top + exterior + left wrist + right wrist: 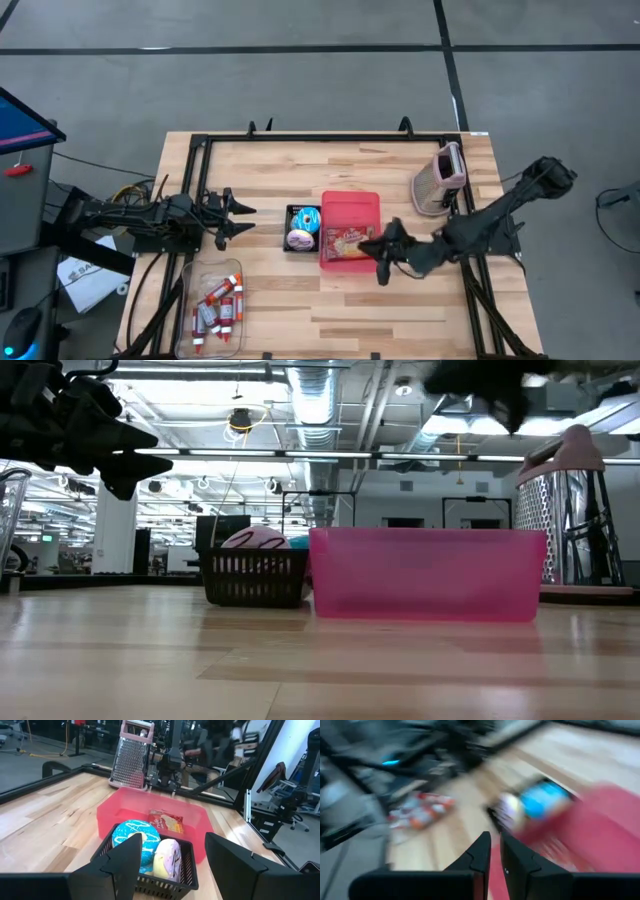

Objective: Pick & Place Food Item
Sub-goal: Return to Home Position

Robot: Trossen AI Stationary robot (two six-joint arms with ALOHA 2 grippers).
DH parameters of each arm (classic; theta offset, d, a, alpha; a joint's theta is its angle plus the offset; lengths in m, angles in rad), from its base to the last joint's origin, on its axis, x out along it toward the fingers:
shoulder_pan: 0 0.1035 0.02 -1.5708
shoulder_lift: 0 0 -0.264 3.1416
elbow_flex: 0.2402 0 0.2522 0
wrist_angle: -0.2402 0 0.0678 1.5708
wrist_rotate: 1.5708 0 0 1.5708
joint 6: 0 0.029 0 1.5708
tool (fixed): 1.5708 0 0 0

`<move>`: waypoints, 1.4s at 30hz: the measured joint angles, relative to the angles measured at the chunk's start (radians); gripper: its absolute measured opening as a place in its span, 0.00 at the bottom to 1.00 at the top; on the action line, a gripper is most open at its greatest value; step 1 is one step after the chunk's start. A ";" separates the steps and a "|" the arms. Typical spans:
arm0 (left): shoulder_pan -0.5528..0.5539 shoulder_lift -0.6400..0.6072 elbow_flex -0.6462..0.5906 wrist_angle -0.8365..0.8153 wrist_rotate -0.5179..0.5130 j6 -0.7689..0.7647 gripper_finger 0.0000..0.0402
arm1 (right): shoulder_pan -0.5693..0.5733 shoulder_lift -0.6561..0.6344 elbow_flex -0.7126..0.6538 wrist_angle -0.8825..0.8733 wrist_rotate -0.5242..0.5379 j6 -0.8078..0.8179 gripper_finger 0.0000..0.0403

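Donuts (306, 219) are seen in the black bin (288, 228) beside the pink bin (350, 196); retraction home is judged due for the right pincer (383, 258), pressed together at its edge, and the spread left pincer (245, 220).

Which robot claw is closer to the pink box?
The right one. The right gripper hangs over the pink box's near edge. The left gripper sits farther off, on the far side of the black basket.
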 joint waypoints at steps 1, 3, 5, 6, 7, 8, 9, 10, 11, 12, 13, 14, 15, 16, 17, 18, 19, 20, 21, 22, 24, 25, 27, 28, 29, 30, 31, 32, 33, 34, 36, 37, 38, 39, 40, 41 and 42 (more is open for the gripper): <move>0.000 0.000 0.000 0.000 -0.002 0.000 0.53 | -0.031 0.000 0.000 0.072 -0.071 -0.100 0.09; 0.000 0.000 0.000 0.000 -0.003 0.000 0.53 | -0.094 0.000 0.000 0.198 -0.227 -0.278 0.09; 0.000 0.000 0.000 0.000 -0.003 0.000 0.53 | -0.153 -0.005 0.000 0.264 -0.353 -0.403 0.09; 0.000 0.000 0.000 0.000 -0.003 0.000 0.53 | -0.181 -0.013 0.000 0.268 -0.400 -0.448 0.09; 0.000 0.000 0.000 0.000 -0.002 0.000 0.53 | -0.209 -0.026 0.000 0.267 -0.443 -0.485 0.09; 0.000 0.000 0.000 0.000 -0.002 0.000 0.53 | -0.236 -0.041 -0.006 0.275 -0.484 -0.522 0.09; 0.000 0.000 0.000 0.000 -0.002 0.000 0.53 | -0.260 -0.070 -0.029 0.298 -0.526 -0.553 0.09; 0.000 0.000 0.000 0.000 -0.002 0.000 0.53 | -0.281 -0.109 -0.068 0.331 -0.557 -0.576 0.09; 0.000 0.000 0.000 0.001 -0.002 0.000 0.53 | -0.299 -0.145 -0.114 0.382 -0.580 -0.593 0.09; 0.000 0.000 0.000 0.001 -0.002 0.000 0.53 | -0.315 -0.183 -0.170 0.441 -0.593 -0.608 0.09; 0.000 0.001 0.000 0.003 -0.002 0.000 0.53 | -0.326 -0.231 -0.234 0.483 -0.601 -0.617 0.09; 0.000 0.004 0.000 0.007 -0.002 0.000 0.53 | -0.335 -0.278 -0.296 0.511 -0.609 -0.625 0.09; 0.000 0.005 0.000 0.005 -0.002 0.000 0.53 | -0.339 -0.324 -0.346 0.530 -0.613 -0.628 0.09; 0.000 0.006 0.000 0.004 -0.002 0.000 0.53 | -0.340 -0.375 -0.395 0.536 -0.614 -0.630 0.09; 0.000 0.011 0.000 0.010 -0.002 0.000 0.53 | -0.344 -0.427 -0.438 0.538 -0.614 -0.635 0.09; 0.000 0.012 0.000 0.010 -0.002 0.000 0.53 | -0.348 -0.476 -0.479 0.538 -0.615 -0.644 0.09; 0.000 0.014 0.000 0.007 -0.002 0.000 0.53 | -0.352 -0.527 -0.516 0.534 -0.614 -0.655 0.09; 0.000 0.020 0.000 0.012 -0.001 0.000 0.53 | -0.356 -0.573 -0.547 0.532 -0.614 -0.665 0.09; 0.000 0.022 0.000 0.012 -0.002 0.000 0.53 | -0.363 -0.615 -0.575 0.532 -0.615 -0.676 0.09; 0.000 0.024 0.000 0.009 -0.001 0.000 0.53 | -0.370 -0.657 -0.602 0.530 -0.615 -0.684 0.09; 0.000 0.030 0.000 0.011 -0.001 0.000 0.53 | -0.382 -0.730 -0.642 0.510 -0.614 -0.697 0.09; 0.000 0.031 0.000 0.009 -0.001 0.000 0.53 | -0.388 -0.766 -0.659 0.495 -0.614 -0.702 0.09; 0.000 0.036 0.000 0.012 -0.001 0.000 0.53 | -0.401 -0.835 -0.687 0.448 -0.615 -0.714 0.09; 0.000 0.036 0.000 0.011 -0.001 0.000 0.53 | -0.410 -0.869 -0.700 0.434 -0.615 -0.717 0.09; 0.000 0.036 0.000 0.012 0.000 0.000 0.53 | -0.417 -0.904 -0.716 0.418 -0.614 -0.720 0.09; 0.000 0.036 0.000 0.012 0.002 0.000 0.53 | -0.423 -0.935 -0.733 0.403 -0.614 -0.722 0.09; 0.000 0.036 0.000 0.011 0.002 0.000 0.53 | -0.428 -0.965 -0.738 0.372 -0.615 -0.726 0.09; 0.000 0.037 0.000 0.012 0.002 0.000 0.53 | -0.432 -1.002 -0.738 0.335 -0.615 -0.727 0.09; 0.000 0.036 0.000 0.012 0.002 0.000 0.53 | -0.437 -1.039 -0.738 0.281 -0.615 -0.727 0.09; 0.000 0.036 0.000 0.011 0.002 0.000 0.53 | -0.441 -1.077 -0.738 0.243 -0.614 -0.727 0.09; 0.000 0.037 0.000 0.011 0.002 0.000 0.53 | -0.446 -1.152 -0.738 0.159 -0.614 -0.733 0.09; 0.000 0.037 0.000 0.011 0.002 0.000 0.53 | -0.450 -1.193 -0.738 0.105 -0.610 -0.742 0.09; 0.000 0.037 0.000 0.011 0.002 0.000 0.53 | -0.454 -1.237 -0.739 0.050 -0.598 -0.746 0.09; 0.000 0.037 0.000 0.010 0.002 0.000 0.53 | -0.460 -1.273 -0.738 0.040 -0.591 -0.756 0.09; 0.000 0.037 0.000 0.010 0.002 0.000 0.53 | -0.467 -1.281 -0.738 0.052 -0.587 -0.772 0.09; 0.000 0.037 0.000 0.011 0.002 0.000 0.53 | -0.471 -1.279 -0.738 0.044 -0.577 -0.782 0.09; 0.000 0.037 0.000 0.011 0.001 0.000 0.53 | -0.476 -1.278 -0.738 0.042 -0.562 -0.792 0.09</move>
